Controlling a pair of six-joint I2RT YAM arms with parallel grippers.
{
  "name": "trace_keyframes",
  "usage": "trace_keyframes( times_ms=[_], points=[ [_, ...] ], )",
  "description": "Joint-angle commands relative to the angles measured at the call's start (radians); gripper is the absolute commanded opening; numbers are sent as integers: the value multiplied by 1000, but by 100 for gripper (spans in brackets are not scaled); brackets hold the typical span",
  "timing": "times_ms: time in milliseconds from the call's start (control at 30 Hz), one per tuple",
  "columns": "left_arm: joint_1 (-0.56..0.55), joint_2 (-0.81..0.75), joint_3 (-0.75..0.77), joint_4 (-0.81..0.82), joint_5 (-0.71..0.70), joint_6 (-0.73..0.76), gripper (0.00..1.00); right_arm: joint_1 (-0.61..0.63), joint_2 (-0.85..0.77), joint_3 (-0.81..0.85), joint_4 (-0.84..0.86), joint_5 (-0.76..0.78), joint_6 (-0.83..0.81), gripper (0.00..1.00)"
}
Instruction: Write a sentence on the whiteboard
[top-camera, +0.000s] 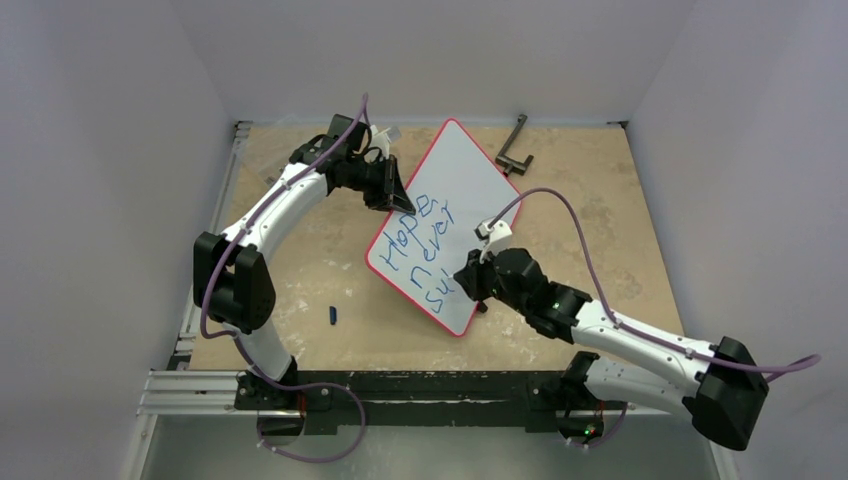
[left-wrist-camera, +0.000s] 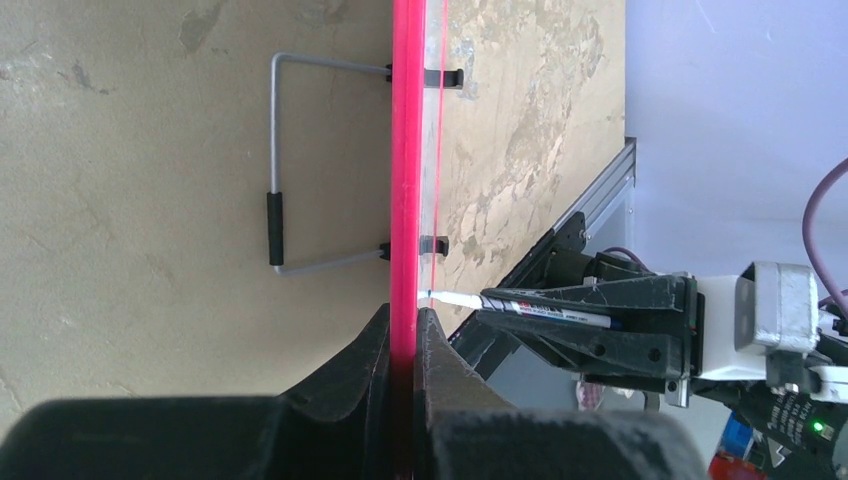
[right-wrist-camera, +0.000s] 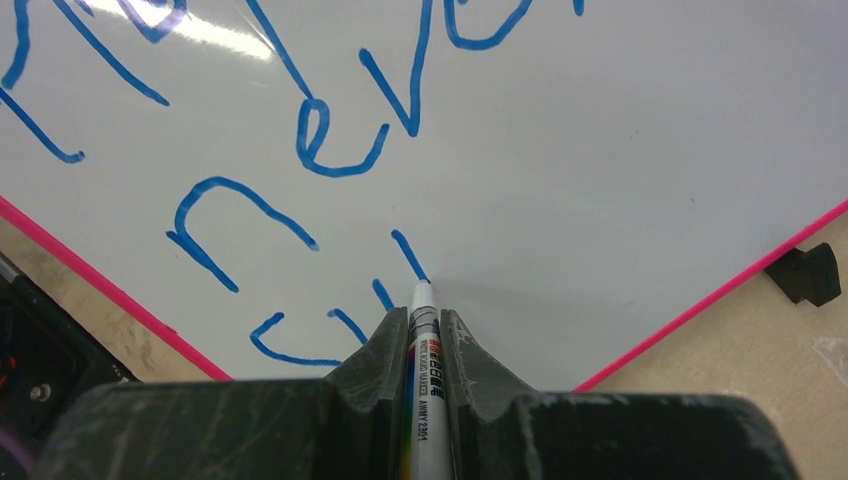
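Your left gripper (top-camera: 396, 200) is clamped on the whiteboard (top-camera: 470, 180) at its red rim (left-wrist-camera: 403, 150). The whiteboard sits mid-tabletop (top-camera: 600, 220), one corner reaching toward the far edge. Your right gripper (top-camera: 470, 278) pinches a marker (right-wrist-camera: 428, 380), its tip touching the whiteboard at the unfinished third line of the blue sentence (top-camera: 425, 250). The whiteboard looks thin, stiff, light and glossy. It may well slide under pen pressure, so grip its rim, not its face.

Glossy, smooth whiteboard (right-wrist-camera: 600, 150) — matt, scuffed wooden table (top-camera: 320, 260), bare metal wire stand (left-wrist-camera: 272, 130)
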Motion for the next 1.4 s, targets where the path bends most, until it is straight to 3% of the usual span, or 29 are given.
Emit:
trace_keyframes(
  times_ms=[0, 333, 1367],
  points=[
    [20, -55, -2, 15, -76, 0, 0, 2, -23, -54, 7, -14, 41, 0],
    [19, -58, -2, 16, -77, -1, 0, 2, -57, -86, 3, -16, 64, 0],
    [19, -61, -4, 18, -74, -2, 0, 0, 109, 149, -9, 62, -19, 0]
  ],
)
